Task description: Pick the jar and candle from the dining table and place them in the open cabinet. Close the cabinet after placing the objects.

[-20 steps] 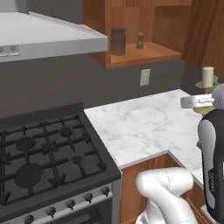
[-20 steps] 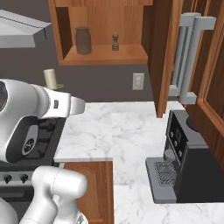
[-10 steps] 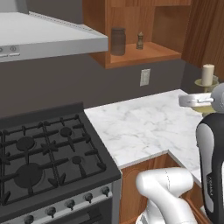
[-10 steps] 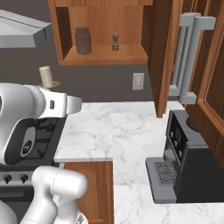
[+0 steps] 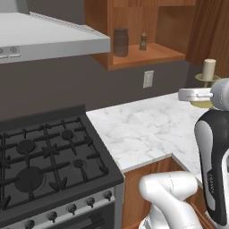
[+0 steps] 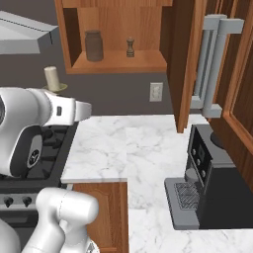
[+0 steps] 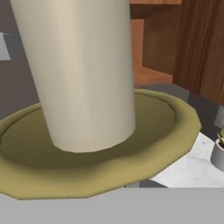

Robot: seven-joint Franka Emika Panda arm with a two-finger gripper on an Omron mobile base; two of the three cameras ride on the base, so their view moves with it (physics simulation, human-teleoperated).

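**Candle up in the air, shelf waiting**

The candle [image 5: 209, 69], cream pillar on its brass-gold dish, rides high above the marble counter [image 5: 143, 129], carried upright at the end of the arm. In the hand view the candle [image 7: 83, 74] looms huge, its dish spreading right across the lens. The fingertips themselves are hidden under that dish, but the gripper is closed down narrow, and with the candle floating clear of any surface I judge it clamped on the thin stem below.

Up on the shelf of the open cabinet [image 6: 118, 62] the jar [image 6: 94, 45] is home already, grey and lidded, standing left of a small dark pepper-mill figure [image 6: 130, 47]. So one down, one in the air, and the cabinet door [image 6: 183, 64] standing wide, its long silver handle [image 6: 210, 64] out on the right.

Now the risks. The shelf is not bare: swing in too far left and the wide dish clips the jar; too far right and it bowls the mill over. Come in low and the dish catches the shelf lip. The grip sits low on a slim stem with a tall pillar above, so a sharp tilt could rock it loose.
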